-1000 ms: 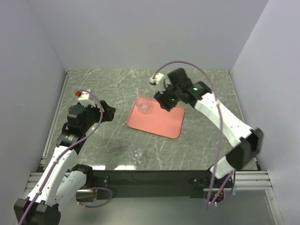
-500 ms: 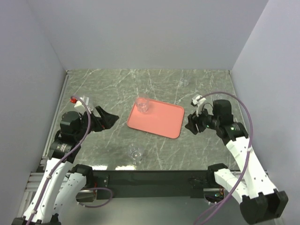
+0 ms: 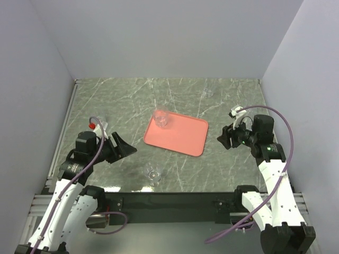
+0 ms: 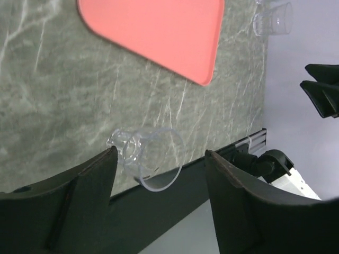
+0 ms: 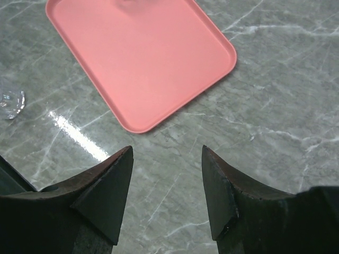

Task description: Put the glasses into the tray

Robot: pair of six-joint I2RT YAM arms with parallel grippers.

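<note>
The salmon-pink tray point(image 3: 180, 136) lies mid-table, with one clear glass point(image 3: 161, 119) standing in its far left corner. A second glass point(image 3: 153, 173) stands on the table near the front edge. In the left wrist view this glass point(image 4: 151, 156) shows between my fingers but ahead of them, untouched. A third glass point(image 3: 207, 93) stands faintly at the back right and also shows in the left wrist view point(image 4: 273, 18). My left gripper point(image 3: 126, 148) is open and empty, left of the front glass. My right gripper point(image 3: 222, 138) is open and empty, just right of the tray point(image 5: 143, 58).
The green marbled tabletop point(image 3: 106, 100) is walled on three sides. A black rail point(image 3: 175, 200) runs along the front edge, close to the front glass. The front glass also shows at the left of the right wrist view point(image 5: 10, 103).
My right arm has drawn back from over the tray's far end to the table right of the tray. My left gripper has moved nearer and lower, toward the front glass.
</note>
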